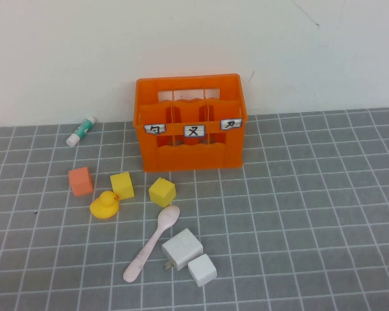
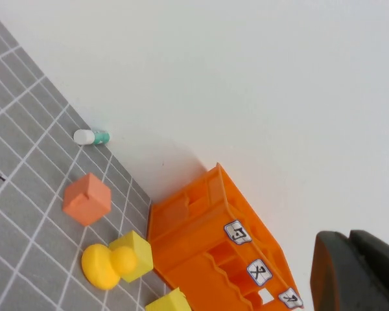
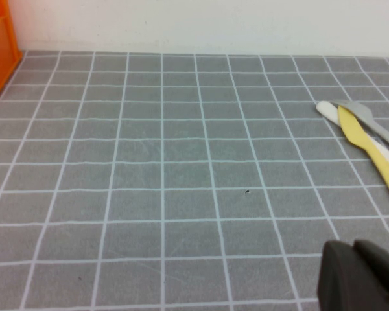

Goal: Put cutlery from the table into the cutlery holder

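Pink-white spoon [image 1: 153, 241] lies apart from left hand [image 2: 360, 272], right hand [image 3: 362, 277]; both empty.

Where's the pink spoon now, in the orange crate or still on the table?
Out. The spoon lies flat on the table before the crate, bowl toward it. Left gripper and right gripper show only at wrist-view edges.

Edges and occlusions

Left gripper [image 2: 360, 272] and right gripper [image 3: 363, 278] are cut off at frame corners; the bright orange slotted plastic crate [image 3: 0, 48] is cropped; yellow, white and grey flat plastic cutlery pieces [image 3: 369, 146] are clipped.
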{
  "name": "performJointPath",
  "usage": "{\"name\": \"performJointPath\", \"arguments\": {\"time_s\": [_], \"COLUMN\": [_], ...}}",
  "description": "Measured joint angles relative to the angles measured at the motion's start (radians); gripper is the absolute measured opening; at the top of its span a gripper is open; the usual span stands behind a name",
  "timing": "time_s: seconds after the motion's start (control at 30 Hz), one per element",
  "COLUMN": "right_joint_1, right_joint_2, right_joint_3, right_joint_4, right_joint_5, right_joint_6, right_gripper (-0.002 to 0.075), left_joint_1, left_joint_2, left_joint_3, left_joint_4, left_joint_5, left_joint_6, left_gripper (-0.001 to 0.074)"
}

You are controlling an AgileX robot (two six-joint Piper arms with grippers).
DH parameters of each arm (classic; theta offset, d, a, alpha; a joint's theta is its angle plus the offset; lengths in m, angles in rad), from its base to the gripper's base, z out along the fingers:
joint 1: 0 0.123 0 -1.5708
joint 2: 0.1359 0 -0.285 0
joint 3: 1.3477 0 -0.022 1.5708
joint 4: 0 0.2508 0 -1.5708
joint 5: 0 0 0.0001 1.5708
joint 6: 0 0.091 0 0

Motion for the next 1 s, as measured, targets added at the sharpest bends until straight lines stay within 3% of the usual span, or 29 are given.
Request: {"name": "performJointPath", "arguments": {"time_s": [0.4,0.53,0.73,1.0], "right_joint_1": [0.000,0.000,0.000,0.000], "right_joint_2": [0.000,0.000,0.000,0.000], "right_joint_3": [0.000,0.000,0.000,0.000], "right_joint_4": [0.000,0.000,0.000,0.000], "right_joint_5": [0.000,0.000,0.000,0.000], "right_joint_6": [0.000,0.000,0.000,0.000], "right_gripper": [-0.0003,-0.0003,-0.0003,-0.0003], "left_joint_1": [0.000,0.000,0.000,0.000], "left_joint_2": [0.000,0.000,0.160,0.619], "left_joint_3": [0.000,-0.005,-0.215,-0.672], "left_joint_4": [-0.146,-0.155,-0.004,0.376], "left_joint_5": [-0.019,0.023,0.328,0.795], "left_joint_6": [0.027,0.141,0.415,0.640], "left_gripper": [-0.0001,-0.0001,-0.0001,-0.0001]}}
